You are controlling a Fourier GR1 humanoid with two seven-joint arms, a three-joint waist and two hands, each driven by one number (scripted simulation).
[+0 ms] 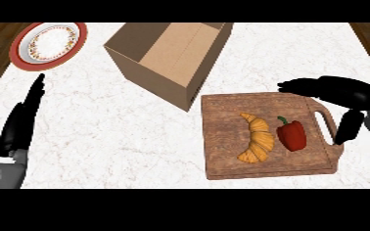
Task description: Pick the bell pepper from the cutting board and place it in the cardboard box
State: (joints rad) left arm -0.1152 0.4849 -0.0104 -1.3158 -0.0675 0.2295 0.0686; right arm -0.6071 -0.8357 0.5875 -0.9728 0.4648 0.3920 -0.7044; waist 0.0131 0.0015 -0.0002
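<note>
A: Down from the head view first: where is the glossy red bell pepper with the green stem [291,134]?

B: Lying on the brown wooden cutting board with a handle slot [224,159], right half, stem pointing away. Just beside a curved golden croissant [257,139] to its left; apart, not touching.

A: And the black right hand [338,98]?

B: Hanging over the board's handle end, up and to the right of the pepper. Fingers spread wide, thumb dropped down past the slot, holding nothing. Probably opened that way to close round the pepper from the side away from the croissant.

A: The target?

B: An open-topped brown cardboard box [155,76], set on the white marble counter [108,127] just beyond the board's far left corner. Nothing visible inside.

A: The other side?

B: The black left hand [25,112] at the left edge, fingers straight and up, resting. Beyond it, a round red-rimmed patterned plate [49,44] in the far corner, well apart from everything.

A: Stage?

B: Approach, by the look of it; pepper not yet grasped.
</note>
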